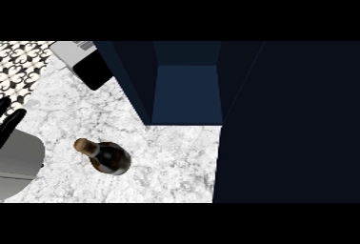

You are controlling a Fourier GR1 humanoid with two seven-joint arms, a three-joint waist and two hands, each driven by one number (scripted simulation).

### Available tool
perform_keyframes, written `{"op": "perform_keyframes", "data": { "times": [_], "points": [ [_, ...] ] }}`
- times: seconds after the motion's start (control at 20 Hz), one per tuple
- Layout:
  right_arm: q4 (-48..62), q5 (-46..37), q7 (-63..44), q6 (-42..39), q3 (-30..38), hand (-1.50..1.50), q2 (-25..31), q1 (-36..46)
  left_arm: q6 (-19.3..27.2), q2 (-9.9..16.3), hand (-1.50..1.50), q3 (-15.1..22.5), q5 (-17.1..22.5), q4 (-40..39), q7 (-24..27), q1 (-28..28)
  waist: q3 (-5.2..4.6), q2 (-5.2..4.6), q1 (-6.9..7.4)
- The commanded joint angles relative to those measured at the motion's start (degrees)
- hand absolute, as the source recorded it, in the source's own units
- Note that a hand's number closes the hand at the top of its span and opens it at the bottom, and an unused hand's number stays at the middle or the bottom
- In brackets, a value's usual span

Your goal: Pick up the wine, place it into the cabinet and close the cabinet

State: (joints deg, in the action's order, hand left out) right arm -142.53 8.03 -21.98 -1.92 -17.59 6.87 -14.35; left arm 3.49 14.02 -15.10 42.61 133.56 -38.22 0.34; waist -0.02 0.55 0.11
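The biggest thing I see is the dark blue cabinet (184, 90). It is open, and its door (288, 124) swings out wide and fills the right side of my view. Inside, the cabinet looks bare as far as I can tell.

Next is the white speckled worktop (169, 162). It runs from the cabinet's front down to the lower edge.

My left arm (17, 162) comes in at the left edge. My left robot hand (10, 121) sits up above it with its fingers straight and apart. It holds nothing. I cannot see my right robot hand at all.

The wine bottle (110, 157) stands on the worktop, left of the cabinet's opening and just beside my left arm, but not touching it. It stands up tall. I look down on it from above, so its long line runs up toward me. Its brown cork top (84, 144) leans toward the upper left in my view.

I think the job is at its very first step: the wine is not picked up yet. My next move should be to bring a robot hand beside the bottle and curl the fingers round its dark body, without tipping it over.
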Motion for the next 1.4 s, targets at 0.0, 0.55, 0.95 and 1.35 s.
{"op": "perform_keyframes", "data": {
  "times": [0.0, 0.55, 0.95, 1.35],
  "points": [
    [-13.3, 0.0, -4.9, 1.0, -2.5, -1.5, 1.2, -5.7, 4.1, 1.0, -1.5, -2.7, 5.8, 8.2, -4.1, -2.0, 0.03, 0.11, -0.59],
    [-12.2, -3.0, -4.9, 3.4, -4.6, -1.5, 1.4, -3.2, 2.4, 0.1, -1.5, -8.2, 5.3, 9.1, -3.4, -1.2, 0.02, -0.02, -0.15],
    [-14.3, 0.7, -9.1, 5.1, -1.2, -1.5, 2.1, 0.0, -3.4, -2.0, -1.5, -6.6, -0.5, 1.4, 1.4, 1.9, 0.0, -0.4, -0.35],
    [-12.1, 1.8, -4.7, 3.4, -0.9, -1.5, 2.3, -2.5, -16.5, -6.2, -1.5, -2.8, -8.9, -12.8, 14.0, 5.0, -0.02, -0.55, -1.02]
  ]
}}
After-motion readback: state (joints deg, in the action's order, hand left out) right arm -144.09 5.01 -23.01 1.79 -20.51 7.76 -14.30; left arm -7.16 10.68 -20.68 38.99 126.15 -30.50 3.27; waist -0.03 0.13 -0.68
